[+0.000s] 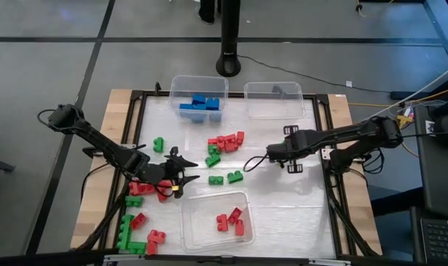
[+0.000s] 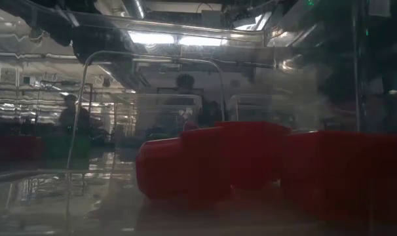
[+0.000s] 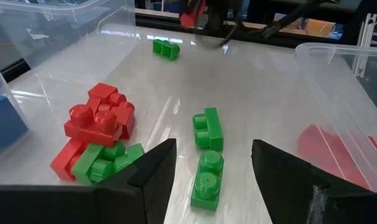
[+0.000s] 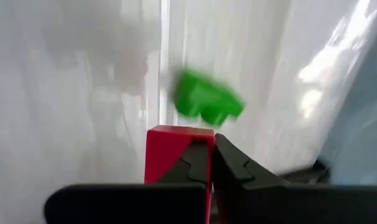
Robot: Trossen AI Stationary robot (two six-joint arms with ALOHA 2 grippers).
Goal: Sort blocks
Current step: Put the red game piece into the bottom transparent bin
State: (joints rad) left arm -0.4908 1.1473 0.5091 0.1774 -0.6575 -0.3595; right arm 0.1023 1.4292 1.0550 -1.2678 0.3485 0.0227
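We find the blocks (image 1: 225, 142) partly sorted: blue ones fill one far bin (image 1: 197, 96), some red lie in the near bin (image 1: 216, 219), yet red and green remain loose on the table (image 1: 283, 199). The right gripper (image 1: 289, 149) clenches a red block (image 4: 170, 155) mid-table; the left gripper (image 1: 181, 177) hovers released beside green blocks
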